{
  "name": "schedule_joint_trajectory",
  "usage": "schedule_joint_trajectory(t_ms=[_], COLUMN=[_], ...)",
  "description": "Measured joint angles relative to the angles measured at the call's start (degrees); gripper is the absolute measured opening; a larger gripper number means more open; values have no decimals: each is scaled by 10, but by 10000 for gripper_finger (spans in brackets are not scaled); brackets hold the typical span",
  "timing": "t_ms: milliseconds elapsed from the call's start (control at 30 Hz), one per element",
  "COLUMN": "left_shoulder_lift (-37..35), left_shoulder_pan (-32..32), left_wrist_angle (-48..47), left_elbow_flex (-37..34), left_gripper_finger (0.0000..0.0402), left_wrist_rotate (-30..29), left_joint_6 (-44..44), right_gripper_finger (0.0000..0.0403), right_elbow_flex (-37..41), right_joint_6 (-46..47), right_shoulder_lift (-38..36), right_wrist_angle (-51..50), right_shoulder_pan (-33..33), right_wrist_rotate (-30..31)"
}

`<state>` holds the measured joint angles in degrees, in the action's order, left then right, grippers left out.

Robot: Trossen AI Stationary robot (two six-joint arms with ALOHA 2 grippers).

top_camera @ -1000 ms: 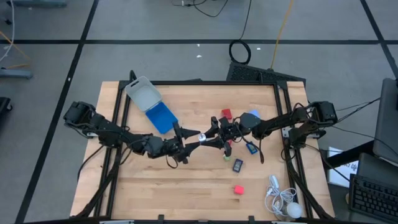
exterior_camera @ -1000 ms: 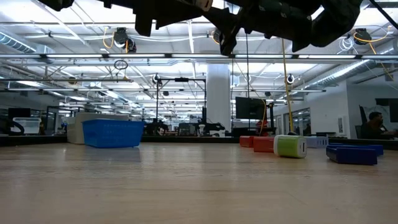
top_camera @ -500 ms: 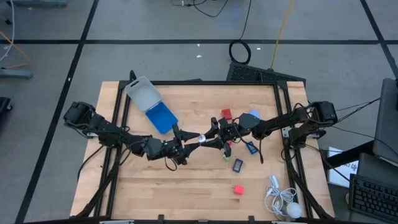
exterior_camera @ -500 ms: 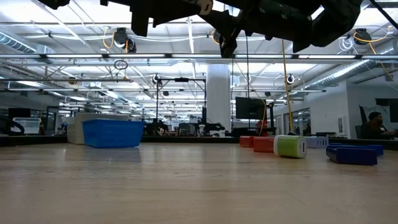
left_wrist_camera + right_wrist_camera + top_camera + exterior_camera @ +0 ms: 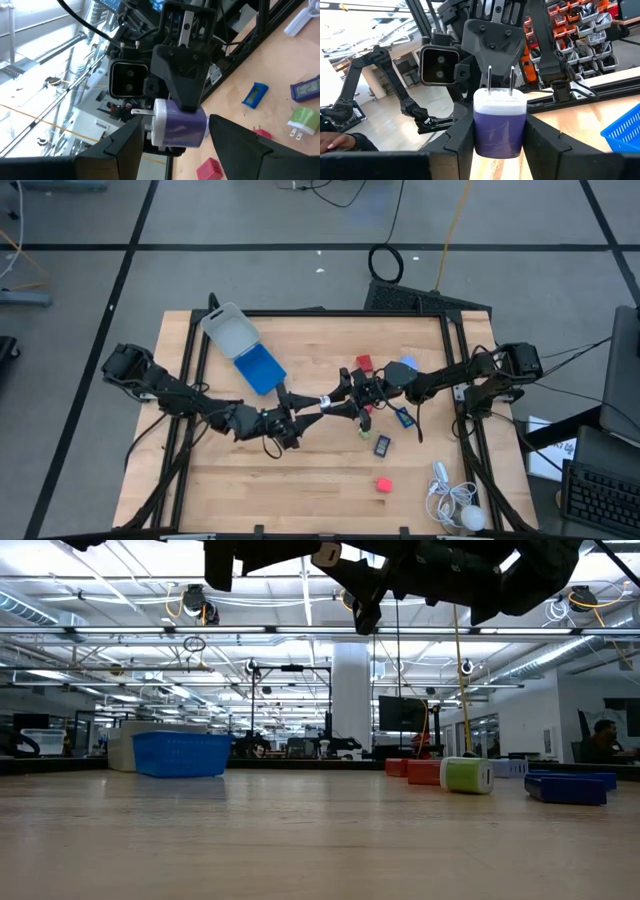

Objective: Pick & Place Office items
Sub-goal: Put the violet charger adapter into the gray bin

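Note:
A purple plug adapter with a white pronged face hangs in the air over the table's middle. My right gripper is shut on it. My left gripper is open and faces it from the left. Its fingers stand on either side of the adapter, with a small gap showing at each side. Loose on the table lie a red block, a pale blue piece, a green piece, a blue piece, a dark rectangle and another red block. My right gripper pinches the adapter's purple body between its two fingers, one on each side. It comes level from the table's right. The adapter is lifted clear of the table, its white face and two prongs pointing up.
A clear plastic box and a blue tray sit at the far left of the table. A white corded gadget lies at the near right corner. The low view shows the green piece and red blocks resting on the tabletop.
My left arm has moved only slightly. The adapter has stayed where it was, in my right gripper.

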<state>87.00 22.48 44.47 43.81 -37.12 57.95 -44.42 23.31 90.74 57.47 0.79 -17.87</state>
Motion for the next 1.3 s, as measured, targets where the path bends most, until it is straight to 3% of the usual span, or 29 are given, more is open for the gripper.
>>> schedule_joint_trajectory(t_ms=[1300], left_shoulder_lift=[0], left_shoulder_pan=[-26], left_wrist_angle=[2], left_elbow_flex=[0], left_gripper_finger=[222], left_wrist_rotate=[39], left_joint_6=[-37], right_gripper_finger=[131], right_elbow_flex=[0], right_joint_6=[9], right_shoulder_lift=[0], right_wrist_angle=[7], right_shoulder_pan=[0], right_wrist_rotate=[13])
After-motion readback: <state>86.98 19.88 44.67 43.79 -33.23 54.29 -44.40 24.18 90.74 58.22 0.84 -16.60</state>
